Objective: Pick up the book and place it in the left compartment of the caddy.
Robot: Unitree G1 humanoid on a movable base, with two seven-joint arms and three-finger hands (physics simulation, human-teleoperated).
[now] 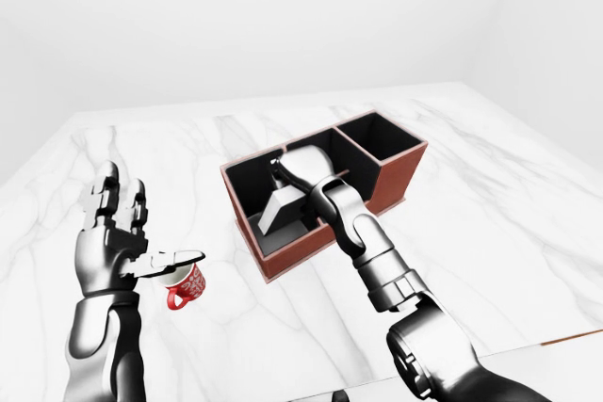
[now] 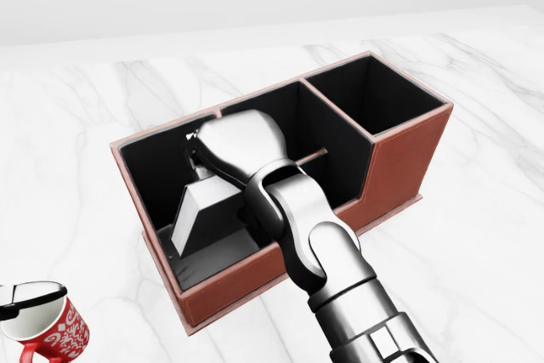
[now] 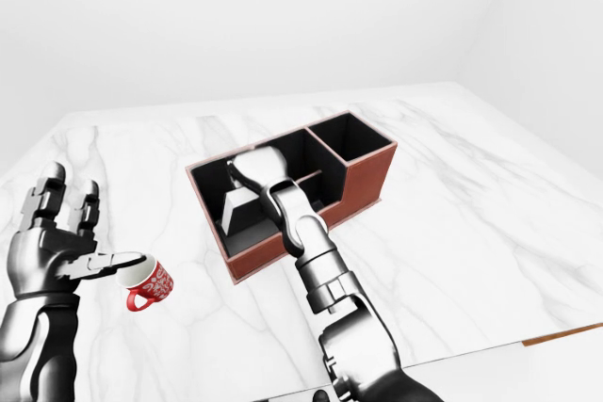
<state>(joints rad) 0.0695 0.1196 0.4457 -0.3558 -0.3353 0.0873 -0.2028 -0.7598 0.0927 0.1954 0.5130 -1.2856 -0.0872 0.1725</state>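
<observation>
No readable text, white pattern on red mug (image 2: 61,333) illegible

— What does the desk (image 2: 476,235) look like?
— Polished white marble with soft grey veins. The caddy (image 2: 404,155) looks like matt reddish-brown leather outside with a dull black lining.
— And the book (image 2: 197,210)?
— Plain pale grey, smooth, with no sheen.
— The right robot hand (image 2: 238,144)?
— Glossy silver metal with dark joints; the left robot hand (image 1: 113,242) is alike. The mug (image 1: 187,284) is glazed red with a white pattern.
</observation>
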